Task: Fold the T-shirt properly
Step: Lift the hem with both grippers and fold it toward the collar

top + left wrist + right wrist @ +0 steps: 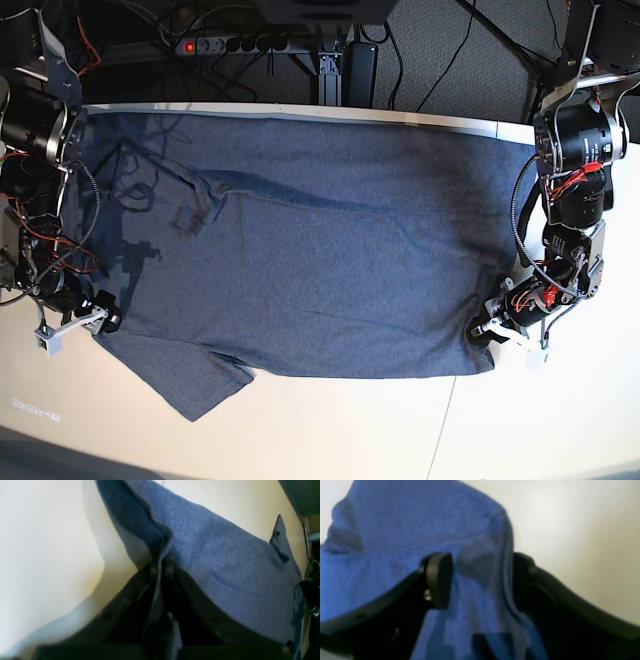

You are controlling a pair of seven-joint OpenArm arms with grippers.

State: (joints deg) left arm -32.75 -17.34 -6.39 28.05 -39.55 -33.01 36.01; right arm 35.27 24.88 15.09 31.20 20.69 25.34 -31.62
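Base view, left to right: right claw (100,318) sits low at the shirt's left edge, by the shoulder near the sleeve. T-shirt (320,250), slate blue, lies spread flat across the white table (350,430), collar (190,205) toward the left, hem toward the right, one short sleeve (205,385) sticking out at the near edge. Far edge of the shirt runs along the table's back edge. Left claw (487,328) is at the near right corner of the shirt, on the hem.

Right wrist view: right claw (480,580) has its jaws apart, a raised fold of T-shirt (402,537) standing between them. Whether the pads press the cloth, cannot tell; picture is blurred.

Left wrist view: left claw (161,565) has its jaws together, clamped on a pinched ridge of T-shirt (225,575), cloth lifted off the table (45,555) at the pinch and running away flat to the right.

Behind the table, a power strip (235,45) and cables on the floor.
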